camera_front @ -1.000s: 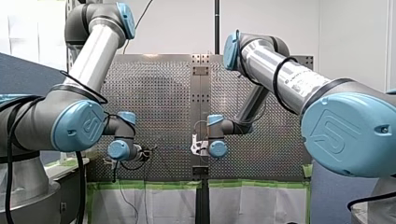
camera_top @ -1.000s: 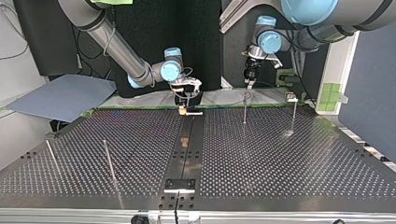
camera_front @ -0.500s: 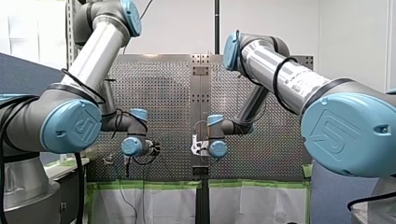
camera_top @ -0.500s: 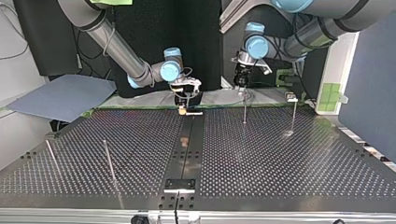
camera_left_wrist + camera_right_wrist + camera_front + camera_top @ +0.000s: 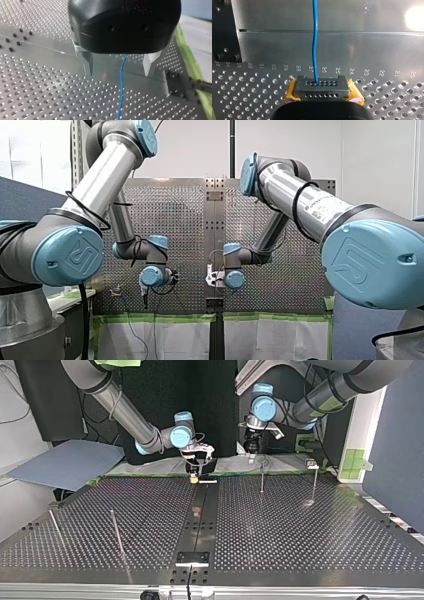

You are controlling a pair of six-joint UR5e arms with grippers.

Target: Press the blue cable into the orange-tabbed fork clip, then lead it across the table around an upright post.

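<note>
Front view: my left gripper [image 5: 145,300] hangs low over the perforated table [image 5: 165,220], to the left of the smooth centre strip [image 5: 215,240]. My right gripper [image 5: 211,278] sits just at that strip's lower end. From here I cannot read how wide either one stands.

Top view: my right gripper [image 5: 195,475] points down at the table's far edge, at the left side of the centre strip [image 5: 202,532], with an orange-yellow pad [image 5: 194,479] showing at its tip. My left gripper [image 5: 251,454] hangs to the right of it and higher. One upright post [image 5: 262,479] stands near the far edge just right of the strip. A second post [image 5: 314,485] stands further right, and two more posts [image 5: 116,532] are at the near left.

Left wrist view: my left gripper [image 5: 118,73] is spread wide. Its metal fingers [image 5: 88,63] are well apart. The blue cable [image 5: 121,87] runs down the middle of the gap above the table and touches neither finger.

Right wrist view: my right gripper [image 5: 322,87] is closed on the blue cable [image 5: 314,45]. The black fingertips, drilled with rows of small holes and flanked by orange-yellow pads, sit together as one block. The cable leaves their far edge and runs ahead with a slight bend, crossing the seam of the centre strip. A black plate [image 5: 224,30] with screws lies off to one side on that strip.
</note>
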